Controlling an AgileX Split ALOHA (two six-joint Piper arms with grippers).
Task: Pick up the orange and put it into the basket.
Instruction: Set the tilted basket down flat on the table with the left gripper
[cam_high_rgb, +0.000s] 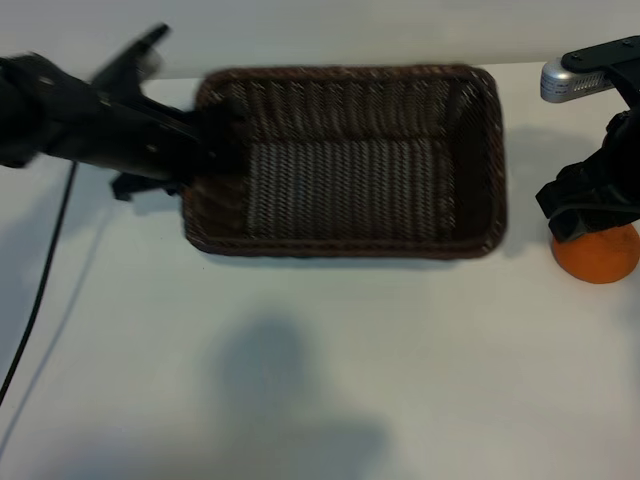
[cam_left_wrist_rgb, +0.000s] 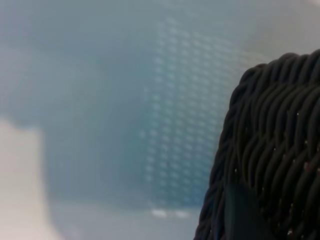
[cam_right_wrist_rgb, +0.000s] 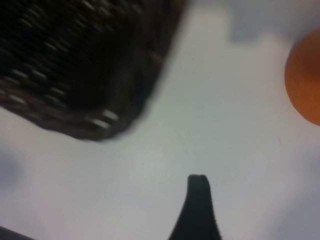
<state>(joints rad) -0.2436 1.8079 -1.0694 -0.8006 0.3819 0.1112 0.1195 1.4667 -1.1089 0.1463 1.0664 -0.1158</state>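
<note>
The small round bright-orange fruit (cam_high_rgb: 597, 256) rests on the white table (cam_high_rgb: 320, 360) just right of the dark brown woven wicker basket (cam_high_rgb: 345, 245), under the wide-spread right gripper (cam_high_rgb: 588, 205), which should descend centred before closing; the left gripper (cam_high_rgb: 195, 150), part-closed, holds the basket's left rim.

I see the basket (cam_high_rgb: 345, 160) mid-desk (cam_high_rgb: 320, 380), the orange (cam_high_rgb: 597, 255) just off its right end, my right gripper (cam_high_rgb: 585, 212) over the orange, my left gripper (cam_high_rgb: 205, 150) at the basket's left end.
</note>
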